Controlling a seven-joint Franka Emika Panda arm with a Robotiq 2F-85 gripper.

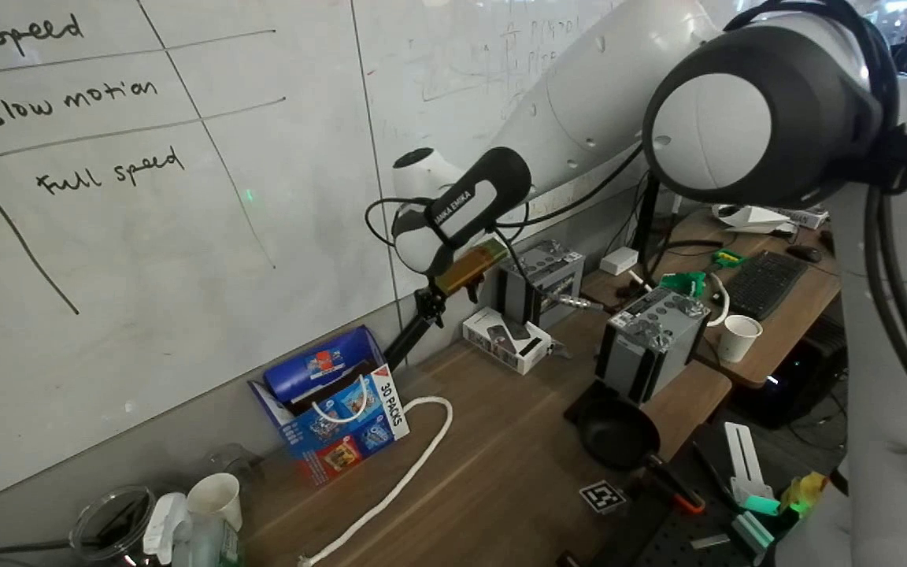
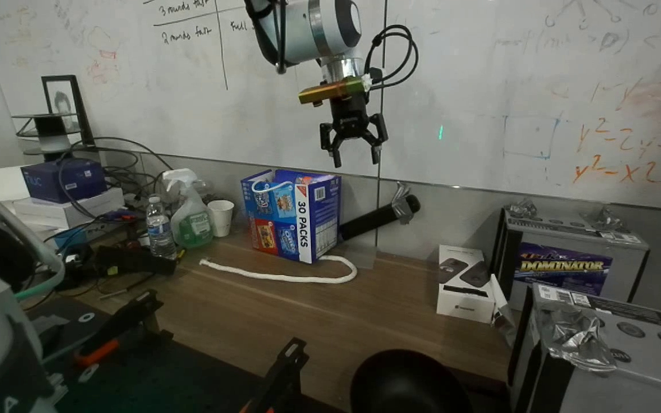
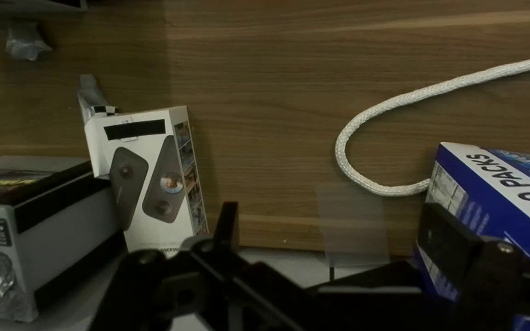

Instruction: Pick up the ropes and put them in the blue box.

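Observation:
The blue box [image 1: 343, 437] stands open-topped on the table against the whiteboard wall; it also shows in an exterior view [image 2: 293, 221] and at the right of the wrist view [image 3: 472, 202]. A white rope [image 2: 284, 279] lies on the table before it, bending round so one end is hidden at the box's side; it shows in the wrist view too [image 3: 384, 108]. A white cord loop [image 1: 343, 419] hangs over the box's front rim; its ends are hidden. My gripper [image 2: 357, 160] is open and empty, above and right of the box; its fingers show in the wrist view [image 3: 334, 218].
A black tube [image 2: 368, 222] leans beside the box. A white phone carton [image 2: 466, 284] and grey battery-like blocks [image 2: 571, 258] stand to the right. A spray bottle [image 2: 193, 221], paper cup [image 2: 221, 218] and water bottle [image 2: 160, 229] stand left. A black pan [image 1: 617, 433] is near the front.

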